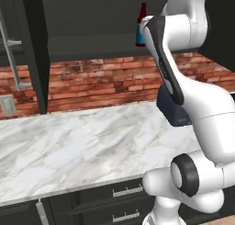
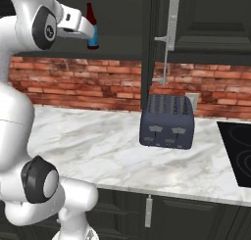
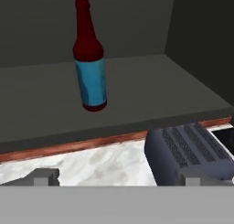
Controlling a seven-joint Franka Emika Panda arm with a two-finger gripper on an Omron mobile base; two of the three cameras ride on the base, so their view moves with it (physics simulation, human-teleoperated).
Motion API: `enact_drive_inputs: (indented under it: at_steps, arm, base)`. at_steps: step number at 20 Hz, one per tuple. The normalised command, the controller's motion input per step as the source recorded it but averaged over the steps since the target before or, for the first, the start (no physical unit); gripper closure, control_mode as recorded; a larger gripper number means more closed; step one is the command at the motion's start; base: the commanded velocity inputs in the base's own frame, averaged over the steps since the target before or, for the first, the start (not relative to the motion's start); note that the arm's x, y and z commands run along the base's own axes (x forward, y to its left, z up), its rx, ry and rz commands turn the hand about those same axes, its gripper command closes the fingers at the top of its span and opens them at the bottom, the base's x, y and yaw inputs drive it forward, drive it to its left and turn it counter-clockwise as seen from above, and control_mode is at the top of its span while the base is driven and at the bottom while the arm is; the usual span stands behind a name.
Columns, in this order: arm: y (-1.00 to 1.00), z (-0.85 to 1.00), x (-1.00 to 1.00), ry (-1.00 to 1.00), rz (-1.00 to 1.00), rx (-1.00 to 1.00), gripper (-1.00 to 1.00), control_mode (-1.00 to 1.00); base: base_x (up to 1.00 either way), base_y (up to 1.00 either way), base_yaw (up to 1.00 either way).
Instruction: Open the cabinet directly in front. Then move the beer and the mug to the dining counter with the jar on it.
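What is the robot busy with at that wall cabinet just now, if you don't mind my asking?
The cabinet already stands open, and the arm is raised to its shelf, with the gripper open and empty, a little short of the beer. The bottle stands upright on the dark shelf, untouched. Below it, a dark toaster sits on the marble worktop against the brick wall. Moving the beer has not yet begun.

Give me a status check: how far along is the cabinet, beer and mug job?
Done: the cabinet stands open. In hand: the open claw faces the beer, upright on the shelf, not gripped. Left: grasp it, carry both items to the dining counter.
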Motion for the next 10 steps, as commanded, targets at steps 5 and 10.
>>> enact_drive_inputs:
  at_steps: [5, 10]
  arm:
    - [0.06, -0.17, 0.51, 0.0, 0.01, 0.1, -1.0, -1.0]
    - [0.02, -0.02, 0.63, -0.01, 0.0, 0.01, -1.0, -1.0]
  base:
    - [0.0, 0.0, 0.0]
    - [0.0, 0.0, 0.0]
